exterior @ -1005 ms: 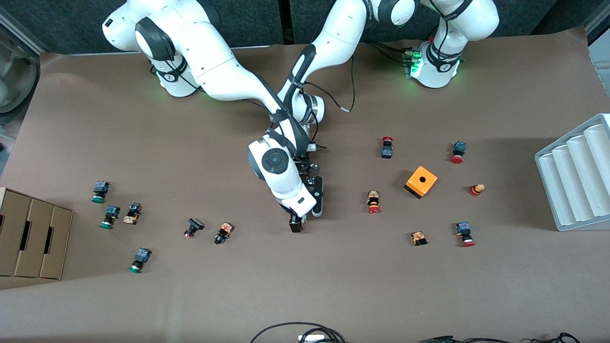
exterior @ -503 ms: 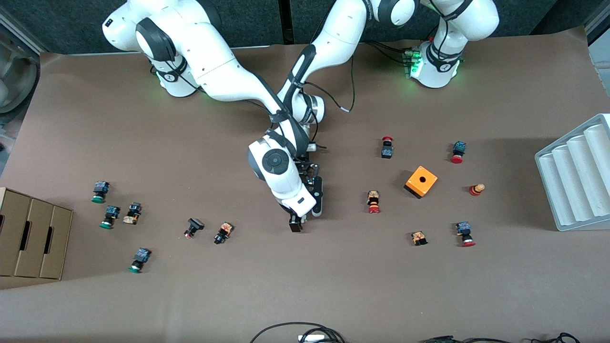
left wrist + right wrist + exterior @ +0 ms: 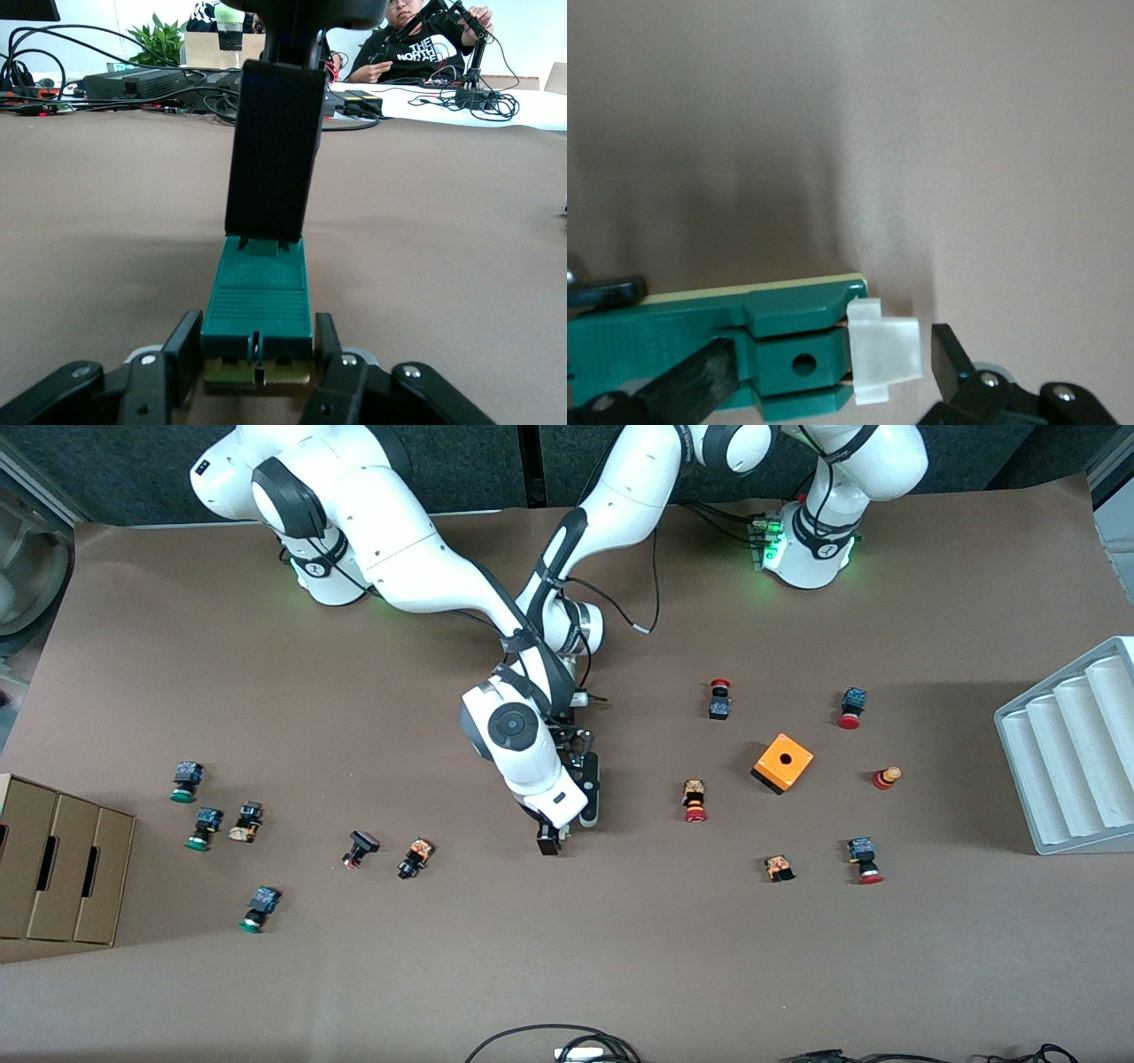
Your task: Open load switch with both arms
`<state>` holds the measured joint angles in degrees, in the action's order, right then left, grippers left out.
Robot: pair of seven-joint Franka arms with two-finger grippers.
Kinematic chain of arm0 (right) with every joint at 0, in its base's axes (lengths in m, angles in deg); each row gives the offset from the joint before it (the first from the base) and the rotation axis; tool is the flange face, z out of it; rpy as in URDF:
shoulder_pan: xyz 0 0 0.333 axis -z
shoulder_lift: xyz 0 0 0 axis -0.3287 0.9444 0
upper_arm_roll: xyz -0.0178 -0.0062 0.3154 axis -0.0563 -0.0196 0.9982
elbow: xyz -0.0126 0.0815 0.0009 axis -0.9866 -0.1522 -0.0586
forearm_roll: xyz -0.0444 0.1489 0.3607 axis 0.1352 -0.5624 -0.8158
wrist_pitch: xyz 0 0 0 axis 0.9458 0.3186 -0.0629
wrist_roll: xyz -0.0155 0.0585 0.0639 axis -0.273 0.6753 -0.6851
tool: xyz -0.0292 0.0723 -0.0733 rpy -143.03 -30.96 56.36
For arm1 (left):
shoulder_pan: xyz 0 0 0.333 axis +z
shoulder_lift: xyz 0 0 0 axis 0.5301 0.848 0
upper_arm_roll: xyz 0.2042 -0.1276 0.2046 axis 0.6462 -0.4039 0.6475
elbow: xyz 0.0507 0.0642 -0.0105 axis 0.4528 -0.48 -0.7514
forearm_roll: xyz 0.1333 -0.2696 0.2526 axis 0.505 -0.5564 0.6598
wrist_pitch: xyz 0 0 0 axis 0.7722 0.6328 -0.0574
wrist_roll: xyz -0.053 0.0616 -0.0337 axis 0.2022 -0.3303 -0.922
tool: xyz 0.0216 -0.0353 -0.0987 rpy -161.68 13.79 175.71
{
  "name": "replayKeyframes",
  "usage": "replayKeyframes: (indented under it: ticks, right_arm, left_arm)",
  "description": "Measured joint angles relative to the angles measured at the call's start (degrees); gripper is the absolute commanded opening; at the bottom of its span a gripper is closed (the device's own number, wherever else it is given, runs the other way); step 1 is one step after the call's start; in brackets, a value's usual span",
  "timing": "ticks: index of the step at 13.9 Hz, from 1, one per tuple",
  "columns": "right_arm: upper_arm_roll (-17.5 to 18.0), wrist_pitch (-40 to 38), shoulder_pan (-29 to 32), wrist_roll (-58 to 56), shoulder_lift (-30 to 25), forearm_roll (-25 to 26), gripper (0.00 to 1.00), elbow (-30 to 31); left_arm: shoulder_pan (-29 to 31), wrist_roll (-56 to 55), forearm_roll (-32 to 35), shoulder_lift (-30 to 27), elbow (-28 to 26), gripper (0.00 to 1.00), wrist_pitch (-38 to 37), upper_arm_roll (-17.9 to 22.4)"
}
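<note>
One load switch (image 3: 258, 305) sits clenched by left tool (image 3: 257, 354); right tool (image 3: 833, 376) straddles it.

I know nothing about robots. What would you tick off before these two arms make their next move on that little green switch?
1. Left gripper shut on the load switch: ok.
2. Load switch held up off the table: ok.
3. Right gripper straddling the switch's white end: ok.
4. Right gripper closed on the white end: not ok, it is fully open.
5. Nearest push button well apart from the switch: ok.
</note>
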<state>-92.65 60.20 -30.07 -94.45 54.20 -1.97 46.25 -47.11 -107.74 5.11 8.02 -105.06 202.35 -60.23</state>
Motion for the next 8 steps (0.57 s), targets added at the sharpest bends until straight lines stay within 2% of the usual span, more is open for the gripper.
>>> replayKeyframes:
  ticks: [8]
  right_arm:
    - [-0.2, -1.2, 0.0, -0.6, -0.5, 0.1, 0.39, -0.3]
  left_arm:
    - [0.0, 0.0, 0.0, 0.0, 0.0, 0.59, 0.0, 0.0]
